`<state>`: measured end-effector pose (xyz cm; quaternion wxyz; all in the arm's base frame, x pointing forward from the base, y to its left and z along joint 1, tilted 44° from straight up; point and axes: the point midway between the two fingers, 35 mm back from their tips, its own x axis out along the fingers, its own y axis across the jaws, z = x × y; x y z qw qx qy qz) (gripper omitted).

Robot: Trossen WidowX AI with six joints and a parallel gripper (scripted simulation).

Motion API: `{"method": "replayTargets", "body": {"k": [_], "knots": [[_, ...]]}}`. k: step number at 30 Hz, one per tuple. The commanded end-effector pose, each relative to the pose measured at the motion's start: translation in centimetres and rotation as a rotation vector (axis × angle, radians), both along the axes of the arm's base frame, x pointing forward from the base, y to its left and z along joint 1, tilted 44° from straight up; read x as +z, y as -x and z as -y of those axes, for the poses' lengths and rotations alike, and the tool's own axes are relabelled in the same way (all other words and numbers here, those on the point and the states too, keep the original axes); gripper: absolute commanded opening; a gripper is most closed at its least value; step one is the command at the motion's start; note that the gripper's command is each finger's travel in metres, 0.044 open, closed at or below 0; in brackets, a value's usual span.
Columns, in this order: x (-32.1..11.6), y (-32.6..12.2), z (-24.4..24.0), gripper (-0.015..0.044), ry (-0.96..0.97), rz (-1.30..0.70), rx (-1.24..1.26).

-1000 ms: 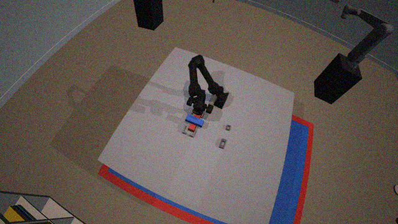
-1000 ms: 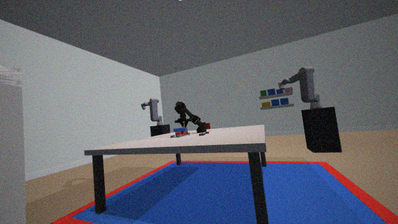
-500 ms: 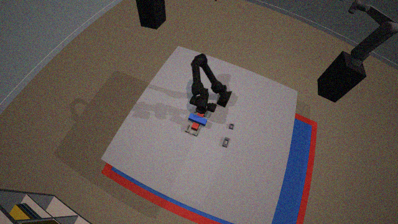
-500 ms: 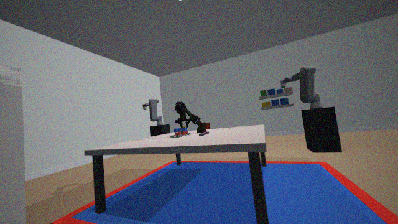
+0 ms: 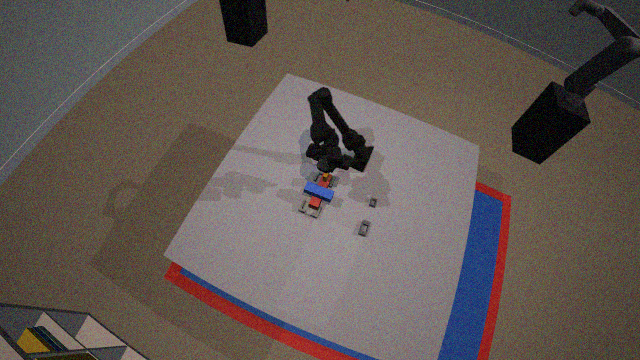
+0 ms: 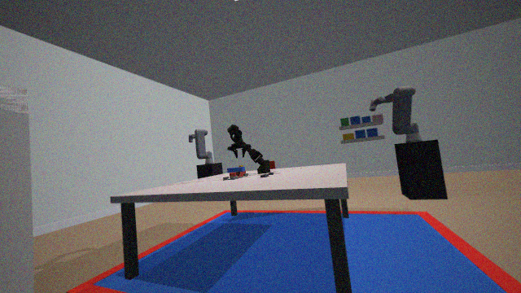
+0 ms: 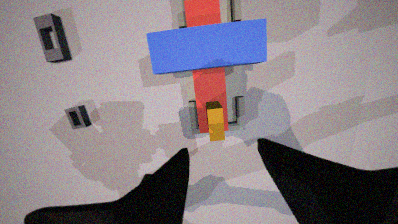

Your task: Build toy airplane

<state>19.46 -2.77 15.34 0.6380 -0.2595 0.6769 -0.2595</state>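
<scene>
The red fuselage (image 5: 314, 202) (image 7: 210, 82) lies in the grey cradle (image 5: 303, 207) (image 7: 237, 110), between its low posts. The blue wing (image 5: 319, 192) (image 6: 236, 170) (image 7: 207, 46) lies across the top of the fuselage. The yellow tail fin (image 5: 326, 176) (image 7: 216, 123) stands on the fuselage near its tail end; its tab is hidden, and I cannot tell exactly how deep it sits. My gripper (image 6: 239, 156) (image 7: 222, 148) is open and empty, raised above and behind the tail fin, with its fingertips apart and touching nothing.
Two small grey holders stand on the table (image 5: 260, 240) beside the cradle: a larger holder (image 5: 364, 228) (image 7: 53, 38) and a smaller holder (image 5: 373, 202) (image 7: 79, 116). Other dark pedestals with arms stand away from the table.
</scene>
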Motion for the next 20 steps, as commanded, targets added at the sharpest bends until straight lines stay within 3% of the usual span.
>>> {"method": "replayTargets", "body": {"k": [1, 20], "knots": [[0.27, 0.02, -0.35, 0.0260, -0.001, -0.006, -0.005], [0.35, -0.12, -0.25, 0.0260, 0.000, -0.007, -0.006]]}}
